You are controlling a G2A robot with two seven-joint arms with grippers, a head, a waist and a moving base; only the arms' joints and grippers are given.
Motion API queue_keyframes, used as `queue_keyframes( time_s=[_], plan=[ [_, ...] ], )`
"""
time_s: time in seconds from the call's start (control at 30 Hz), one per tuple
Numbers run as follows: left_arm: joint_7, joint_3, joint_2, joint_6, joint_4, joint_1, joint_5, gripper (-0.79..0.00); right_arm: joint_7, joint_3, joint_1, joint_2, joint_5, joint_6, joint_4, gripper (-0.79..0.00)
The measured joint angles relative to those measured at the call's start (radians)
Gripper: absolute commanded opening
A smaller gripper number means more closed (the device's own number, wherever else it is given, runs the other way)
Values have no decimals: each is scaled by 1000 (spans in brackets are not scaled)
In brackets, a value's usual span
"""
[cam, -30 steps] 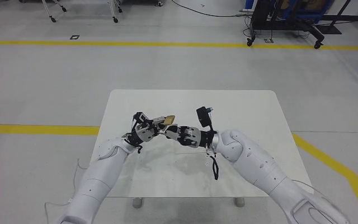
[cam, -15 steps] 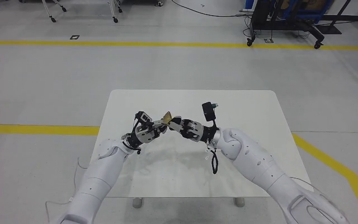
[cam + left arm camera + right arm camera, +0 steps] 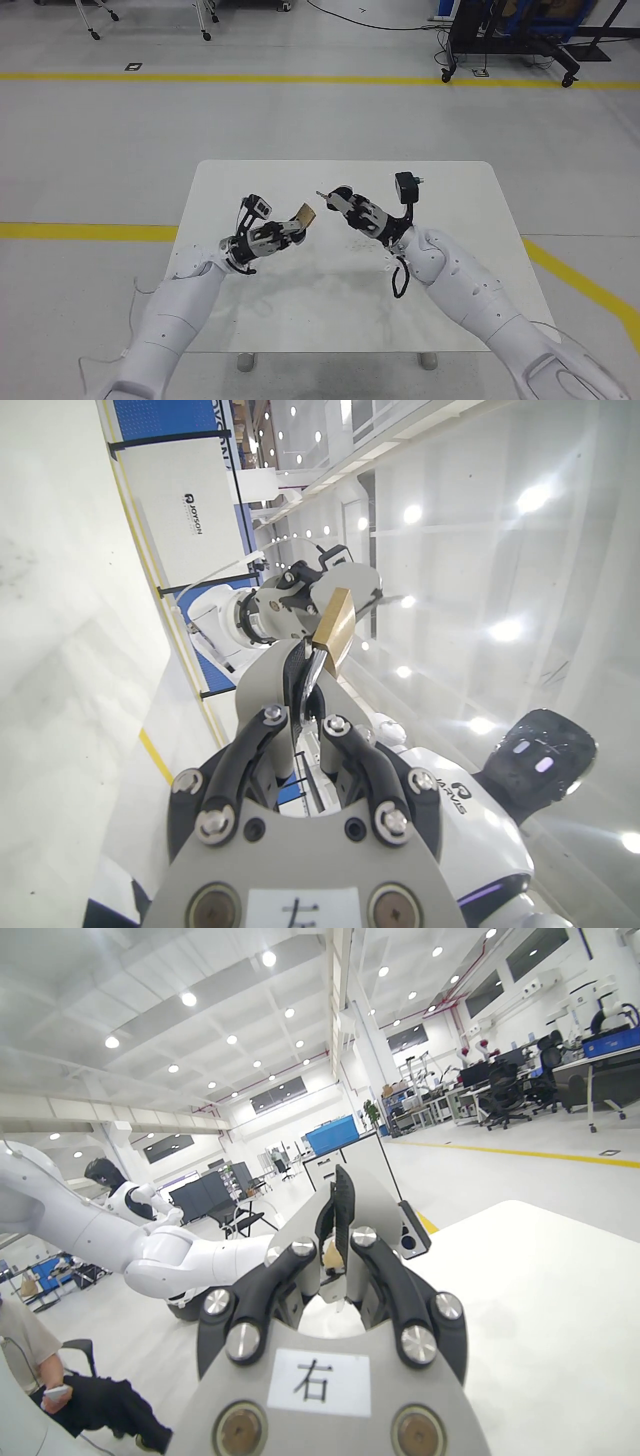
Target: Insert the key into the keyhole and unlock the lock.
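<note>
The left gripper (image 3: pixel 291 226) is clamping shut on the steel shackle (image 3: pixel 311 672) of a brass padlock (image 3: pixel 305 214), holding it in the air above the white table (image 3: pixel 450 300). The padlock's body is sticking out beyond the fingertips, tilted, with its free end turned toward the other arm. In the left wrist view the shackle is sitting pinched between the black pads (image 3: pixel 294 660) while the brass body is standing clear of them.

Across a small gap, the right gripper (image 3: pixel 338 197) is closing on the head of the key (image 3: pixel 322 194), also held off the table. The thin blade is projecting from the fingertips and pointing toward the left arm's side. From above, the key's tip is lying just up and to the right of the padlock, near it but not touching it, and the key is not in the keyhole. In the right wrist view the fingers (image 3: pixel 336 1208) are pressing together, with the padlock partly showing beyond them through the gap.
</note>
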Motion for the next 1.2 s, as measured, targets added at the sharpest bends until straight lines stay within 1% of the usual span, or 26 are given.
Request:
queue_keyframes(
  time_s=[0.13, 0.17, 0.27, 0.33, 0.43, 0.6, 0.73, 0.93, 1.03, 1.2],
  plan=[
    [-19, 0, 7, -68, -73, 16, 74, -785, 47, 16, -1, 23, 34, 0, 12, -785],
    [-21, 1, 9, -73, -96, 21, 84, -785, 60, 17, -1, 27, 47, 0, 13, -785],
    [-27, 4, 18, -66, -173, 43, 124, -785, 113, 7, -1, 36, 110, 0, -3, -785],
    [-33, 6, 24, -60, -205, 55, 146, -785, 171, -7, 8, 42, 157, 0, -16, -785],
    [-34, 10, 31, -59, -223, 63, 159, -785, 244, -27, 16, 46, 226, 0, -37, -785],
    [-21, 0, 35, -71, -180, 61, 129, -785, 341, -49, 24, 52, 321, 0, -60, -785],
    [9, -4, 35, -58, -137, 49, 114, -785, 416, -57, 19, 57, 392, 0, -84, -785],
    [32, 1, 34, -49, -119, 38, 116, -785, 545, -62, 10, 62, 507, 0, -102, -785],
    [26, 6, 33, -49, -114, 31, 115, -785, 606, -52, 8, 61, 559, 0, -101, -785],
    [-1, 19, 34, -47, -117, 26, 135, -785, 632, -4, -5, 57, 608, 0, -94, -785]
  ],
)
